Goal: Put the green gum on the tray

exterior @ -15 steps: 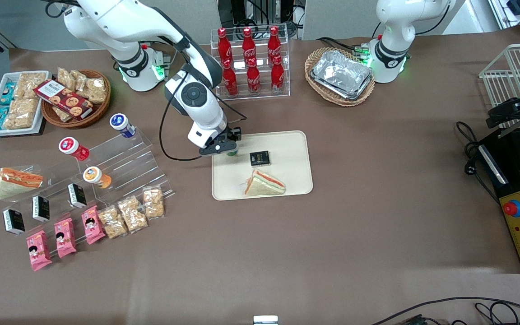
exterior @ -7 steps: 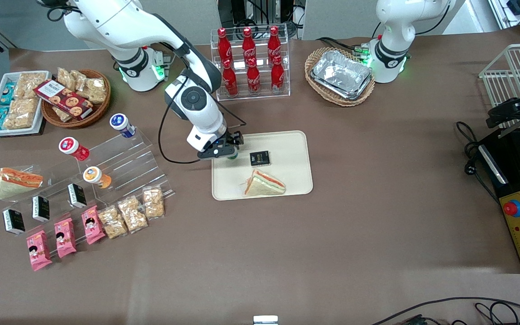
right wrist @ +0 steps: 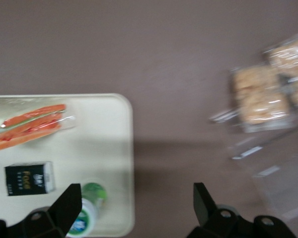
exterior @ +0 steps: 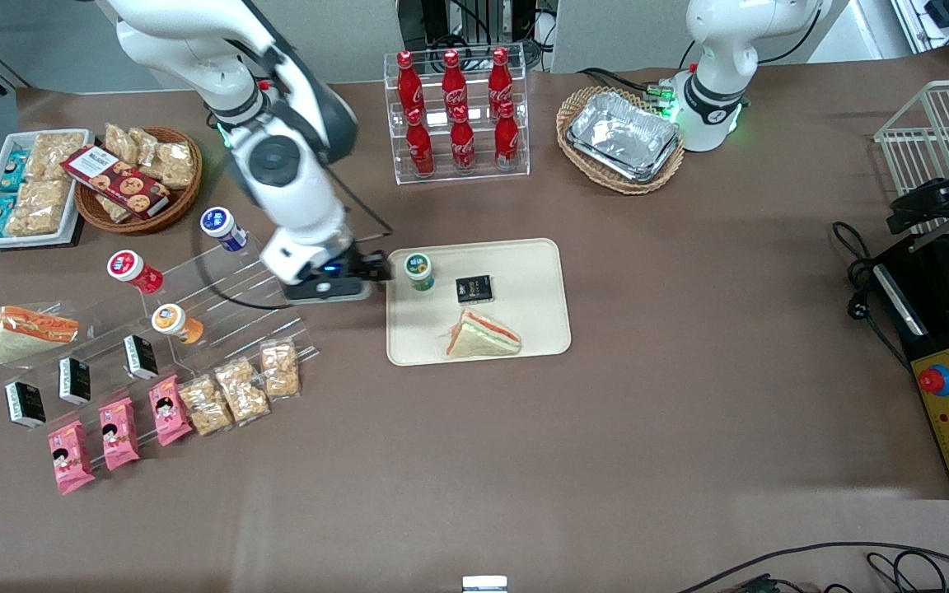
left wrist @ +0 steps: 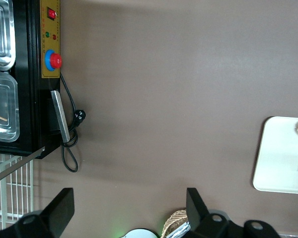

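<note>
Green gum (exterior: 418, 270) upright on tray (exterior: 524, 329); gripper (exterior: 376, 268) beside it, fingers spread, empty

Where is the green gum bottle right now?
The green gum stands upright on the tray, beside the small black box and farther from the front camera than the sandwich. The open end effector sits apart, off the tray toward the working arm's end.
</note>
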Tool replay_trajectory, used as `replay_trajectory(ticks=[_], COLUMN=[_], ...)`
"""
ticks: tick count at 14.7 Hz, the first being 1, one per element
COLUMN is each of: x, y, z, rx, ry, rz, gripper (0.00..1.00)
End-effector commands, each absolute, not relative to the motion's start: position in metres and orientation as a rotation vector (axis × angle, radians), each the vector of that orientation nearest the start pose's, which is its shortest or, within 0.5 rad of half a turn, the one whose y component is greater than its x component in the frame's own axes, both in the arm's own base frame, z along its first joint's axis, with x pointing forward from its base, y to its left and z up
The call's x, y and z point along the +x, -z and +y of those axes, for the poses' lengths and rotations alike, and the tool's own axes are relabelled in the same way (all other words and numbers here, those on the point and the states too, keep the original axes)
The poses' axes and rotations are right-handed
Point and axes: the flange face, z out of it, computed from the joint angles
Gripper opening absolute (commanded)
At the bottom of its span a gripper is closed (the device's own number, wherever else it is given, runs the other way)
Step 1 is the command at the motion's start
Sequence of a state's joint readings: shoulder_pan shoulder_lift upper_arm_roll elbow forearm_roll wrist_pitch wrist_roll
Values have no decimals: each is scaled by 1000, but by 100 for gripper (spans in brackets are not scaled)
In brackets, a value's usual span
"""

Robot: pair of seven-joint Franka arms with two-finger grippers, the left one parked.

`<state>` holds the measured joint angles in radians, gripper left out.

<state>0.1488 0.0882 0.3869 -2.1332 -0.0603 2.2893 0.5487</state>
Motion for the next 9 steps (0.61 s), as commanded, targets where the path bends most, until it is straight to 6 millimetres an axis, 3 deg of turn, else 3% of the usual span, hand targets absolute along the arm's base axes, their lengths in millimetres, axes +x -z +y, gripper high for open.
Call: replay_trajectory(ticks=[1,4,9], x=[530,559,580], y=[-450,-509,-587], z=[221,156,59], rx=[-3158,-3109,-3096], ry=[21,-34,-22], rz=[-77,-71,4], gripper=[100,100,100])
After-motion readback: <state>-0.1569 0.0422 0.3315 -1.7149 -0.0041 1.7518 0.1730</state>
